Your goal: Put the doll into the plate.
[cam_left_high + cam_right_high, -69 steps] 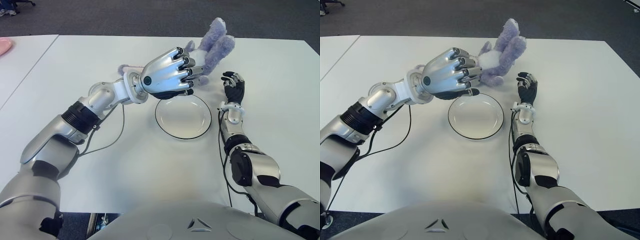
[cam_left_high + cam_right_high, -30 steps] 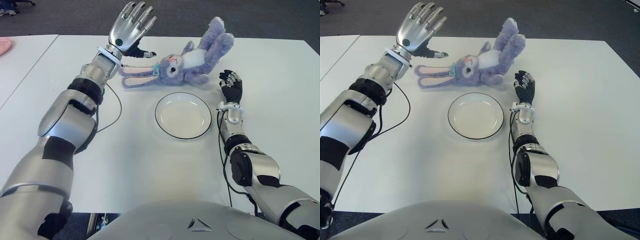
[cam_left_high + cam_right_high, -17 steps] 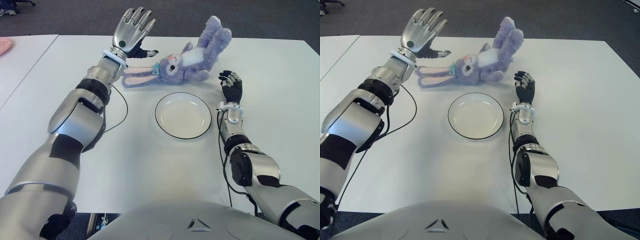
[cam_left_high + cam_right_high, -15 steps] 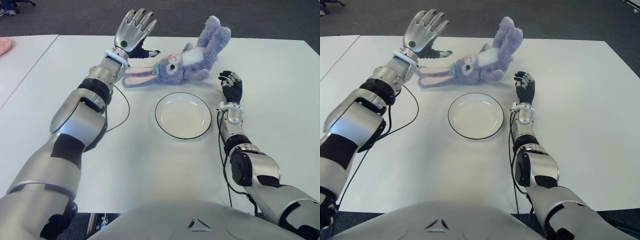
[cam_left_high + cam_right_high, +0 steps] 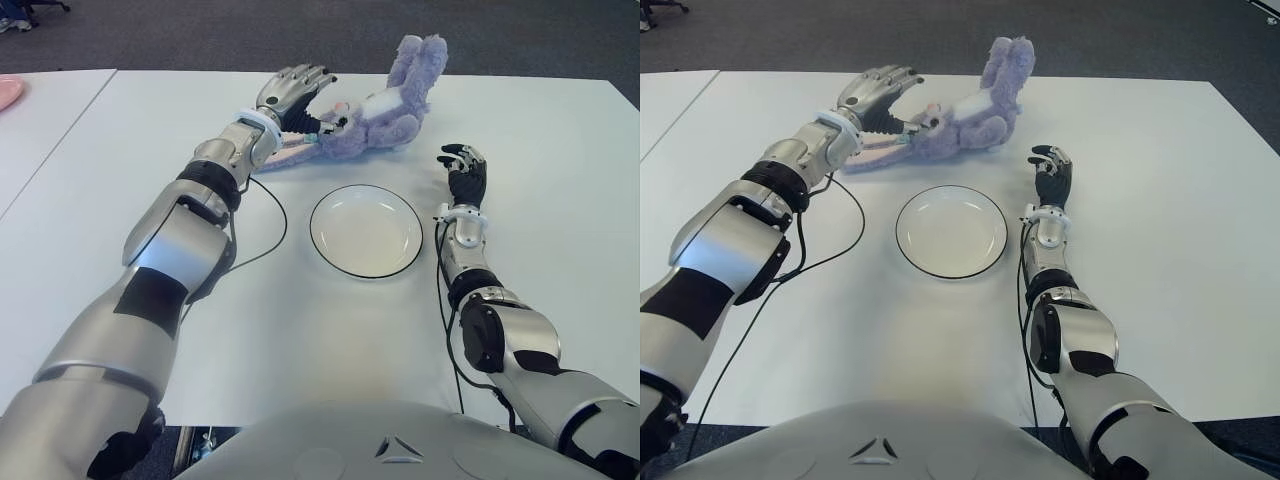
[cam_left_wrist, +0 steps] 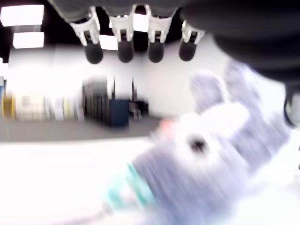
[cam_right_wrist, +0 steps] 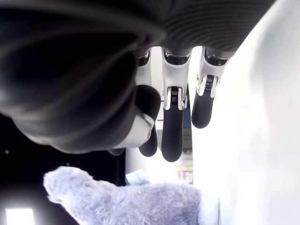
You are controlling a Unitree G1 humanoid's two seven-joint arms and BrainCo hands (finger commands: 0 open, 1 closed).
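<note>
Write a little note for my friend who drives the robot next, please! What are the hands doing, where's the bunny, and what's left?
Left hand: open, fingers spread over the bunny doll's head, not gripping yet.
Right hand: open and idle, to the right of the plate.
Bunny doll: lying on the white table, behind the plate, feet sticking up.
Plate: nothing in it.
Done: nothing yet.
Left: grab the doll, carry it over and set it in the plate.
</note>
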